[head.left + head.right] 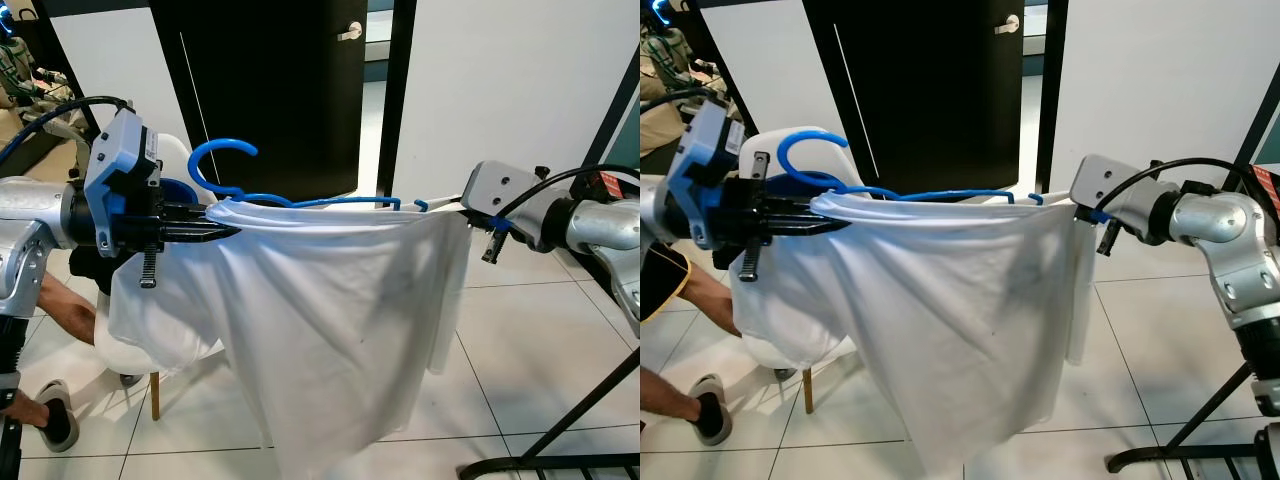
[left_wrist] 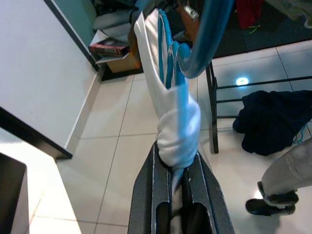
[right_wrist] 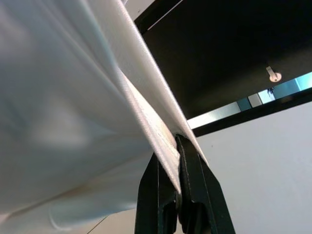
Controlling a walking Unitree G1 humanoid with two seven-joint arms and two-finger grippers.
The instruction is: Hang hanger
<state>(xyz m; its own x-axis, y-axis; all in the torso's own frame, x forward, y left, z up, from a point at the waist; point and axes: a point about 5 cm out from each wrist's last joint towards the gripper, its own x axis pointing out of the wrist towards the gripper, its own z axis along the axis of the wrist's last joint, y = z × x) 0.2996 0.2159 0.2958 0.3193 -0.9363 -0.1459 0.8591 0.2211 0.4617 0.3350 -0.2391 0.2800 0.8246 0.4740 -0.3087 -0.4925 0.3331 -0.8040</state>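
1. Nearest, the left gripper is clenched on bunched white cloth at one end of the blue hanger; the hanger's hook curls up just beside the black fingers.
2. The right gripper is clenched on the hem of the white shirt at the hanger's other end; between the two the hanger is held roughly level in the air, the shirt draped over it and hanging down toward the tiled floor.
3. Low at the right edge stands the black rack, likely where the hanger should go; its top rail cannot be seen here.
4. To do this step well, I judge both grips should stay firm and level so the shirt does not slide off; the hook is free of the cloth and needs lifting over the rail before either grip lets go.
5. Behind the shirt sits a white chair; a person's leg and shoe are at the lower left, so swing away from them.
6. Farthest is a dark door.
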